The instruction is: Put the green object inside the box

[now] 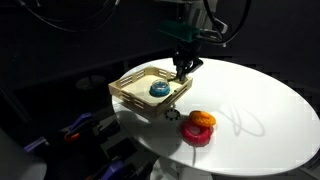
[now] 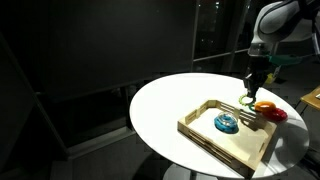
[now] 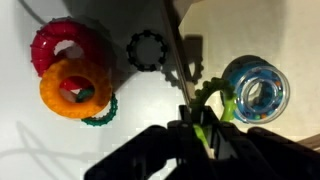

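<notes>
Pincer (image 3: 203,138) clenches the green object (image 3: 214,98) above the box (image 1: 135,98), far side; the wrist view and the second exterior view show that grasp

Your green object (image 3: 212,98) is a small yellowish-green toy piece, pinched in the pincer (image 3: 205,128) just inside one wall of the box (image 1: 125,91). The box is a shallow square tray of pale wood, lying flat on the tabletop (image 1: 260,100).
</notes>
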You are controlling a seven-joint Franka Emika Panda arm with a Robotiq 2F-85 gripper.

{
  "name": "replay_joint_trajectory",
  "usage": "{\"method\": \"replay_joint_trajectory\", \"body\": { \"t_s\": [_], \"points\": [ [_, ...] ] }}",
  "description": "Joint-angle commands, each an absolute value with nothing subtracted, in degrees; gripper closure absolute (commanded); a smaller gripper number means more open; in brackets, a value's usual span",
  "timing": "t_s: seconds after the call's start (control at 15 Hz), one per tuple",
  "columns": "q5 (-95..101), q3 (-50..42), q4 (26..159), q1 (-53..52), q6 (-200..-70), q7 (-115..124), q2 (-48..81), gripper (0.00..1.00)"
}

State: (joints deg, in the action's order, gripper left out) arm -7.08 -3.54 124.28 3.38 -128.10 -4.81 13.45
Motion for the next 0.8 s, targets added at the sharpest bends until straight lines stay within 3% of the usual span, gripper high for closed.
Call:
{"method": "replay_joint_trajectory", "body": {
  "t_s": [0.0, 0.73],
  "points": [
    [-11.0, -1.89, 124.57, 4.64, -126.42, -9.09, 13.24, 0.94],
    [-15.68, 1.05, 124.16, 4.24, -126.17, -12.8, 16.04, 0.94]
  ]
}}
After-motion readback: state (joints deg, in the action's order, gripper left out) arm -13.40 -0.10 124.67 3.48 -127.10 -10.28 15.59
